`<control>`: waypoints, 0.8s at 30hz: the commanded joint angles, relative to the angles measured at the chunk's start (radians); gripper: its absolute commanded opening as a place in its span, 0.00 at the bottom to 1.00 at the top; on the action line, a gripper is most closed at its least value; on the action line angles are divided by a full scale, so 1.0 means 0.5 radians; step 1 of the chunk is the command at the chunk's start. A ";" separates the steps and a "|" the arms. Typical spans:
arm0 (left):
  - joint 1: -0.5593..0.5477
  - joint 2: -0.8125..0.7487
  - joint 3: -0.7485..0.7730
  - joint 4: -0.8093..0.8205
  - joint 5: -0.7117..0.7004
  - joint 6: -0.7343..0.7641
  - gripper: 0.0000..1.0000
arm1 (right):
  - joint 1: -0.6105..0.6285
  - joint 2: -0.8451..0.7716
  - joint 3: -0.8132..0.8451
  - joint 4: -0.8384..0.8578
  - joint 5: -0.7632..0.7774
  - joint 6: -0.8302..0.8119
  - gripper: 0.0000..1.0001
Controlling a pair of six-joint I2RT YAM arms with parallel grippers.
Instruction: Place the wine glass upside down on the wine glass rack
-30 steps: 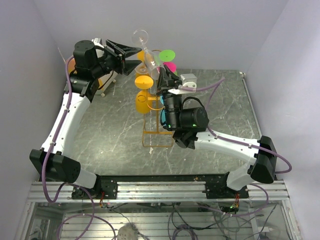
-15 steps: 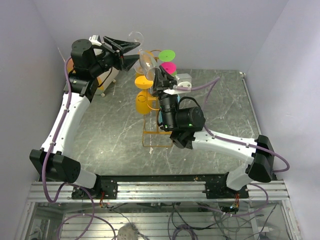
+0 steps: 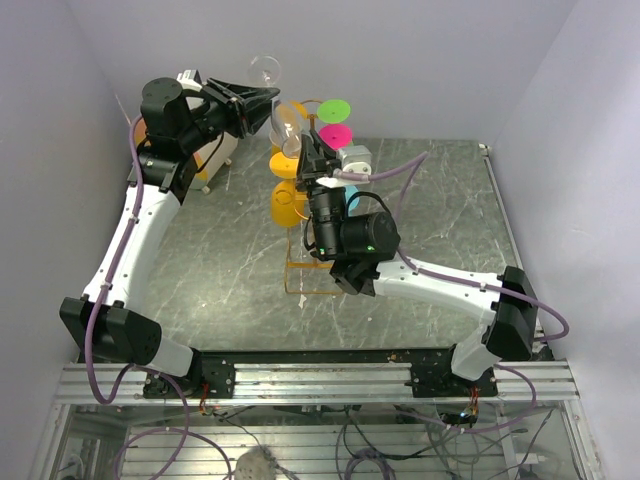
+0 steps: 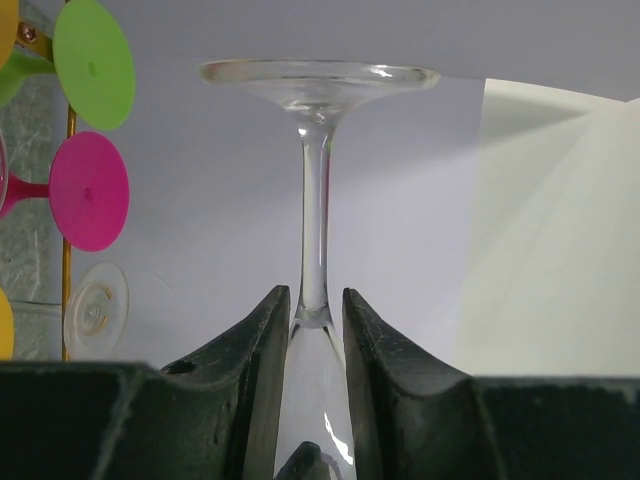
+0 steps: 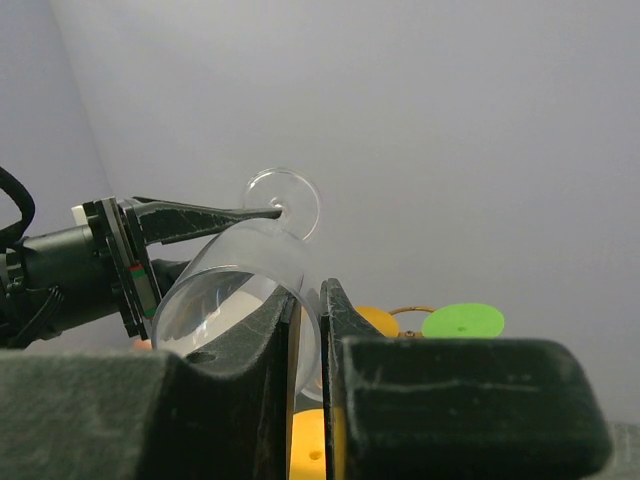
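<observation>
Right now the wine glass (image 5: 240, 270) is up in the air, held between both arms at the top of the rack (image 3: 289, 272), not yet hung on any of its hooks. It sits tilted, its round foot pointing up and back toward the wall, its open mouth facing down toward the right arm.

From the left wrist camera, the left gripper (image 4: 316, 300) has its two dark fingers (image 4: 262, 345) closed in on either side of the glass where the stem widens into the bowl. The stem rises straight up out of them to the foot.

From the right wrist camera, the right gripper (image 5: 308, 295) has its fingers pinched nearly together on the rim of the bowl, with the thin glass wall caught in the narrow slit between them.

Seen from above, the rack stands upright near the middle of the dark marbled table (image 3: 230, 250). Other glasses already hang on it: yellow ones (image 3: 285, 200) on the left side, and a green foot (image 3: 334, 108) and a pink foot (image 3: 335, 135) on the right near the top. The left wrist view also shows a clear foot (image 4: 97, 310) low on the rack, just below the pink one
</observation>
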 commanded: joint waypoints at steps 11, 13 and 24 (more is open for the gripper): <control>0.010 -0.006 -0.010 0.125 0.038 0.039 0.36 | 0.055 0.024 0.039 0.000 -0.039 0.034 0.00; 0.010 -0.002 0.005 0.108 0.019 0.073 0.24 | 0.053 0.022 0.034 -0.002 -0.033 0.032 0.00; 0.013 0.034 0.094 0.522 0.059 0.770 0.07 | 0.066 -0.042 -0.024 -0.197 -0.181 0.140 0.00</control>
